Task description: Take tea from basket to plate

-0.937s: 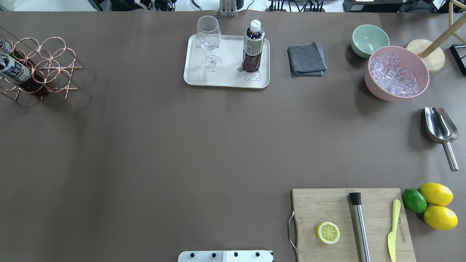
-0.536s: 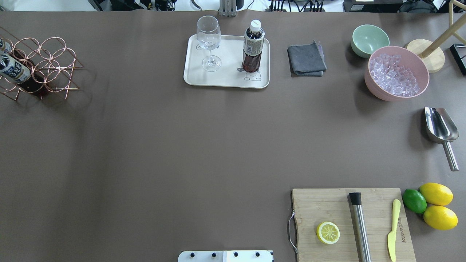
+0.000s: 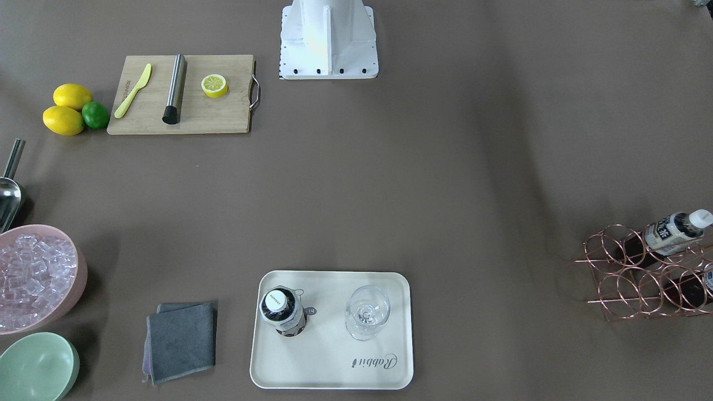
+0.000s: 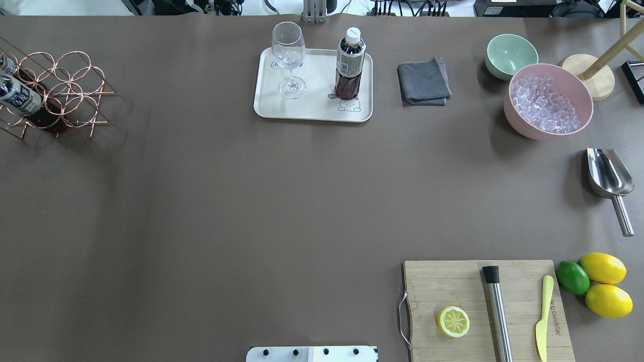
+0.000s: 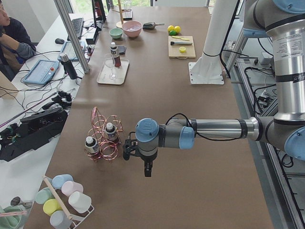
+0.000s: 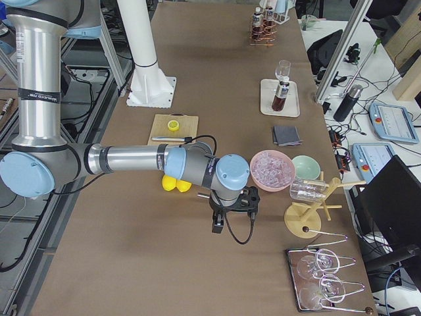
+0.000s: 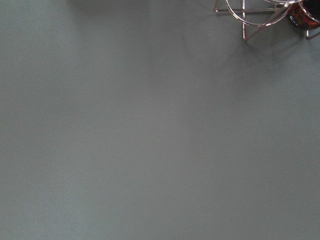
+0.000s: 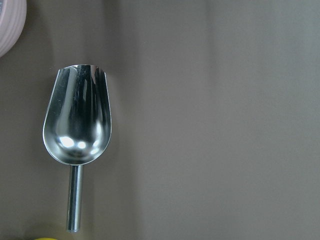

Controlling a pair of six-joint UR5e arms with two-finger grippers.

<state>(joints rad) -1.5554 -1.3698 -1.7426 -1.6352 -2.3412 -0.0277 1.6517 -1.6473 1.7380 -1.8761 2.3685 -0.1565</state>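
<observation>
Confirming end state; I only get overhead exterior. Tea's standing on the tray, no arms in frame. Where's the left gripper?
Observer: Exterior left shows the left gripper over bare table, close beside the basket. Open or shut, I cannot tell.
Operator: And the right?
Observer: Exterior right puts the right gripper next to the pink ice bowl. Its state is also unreadable.
</observation>
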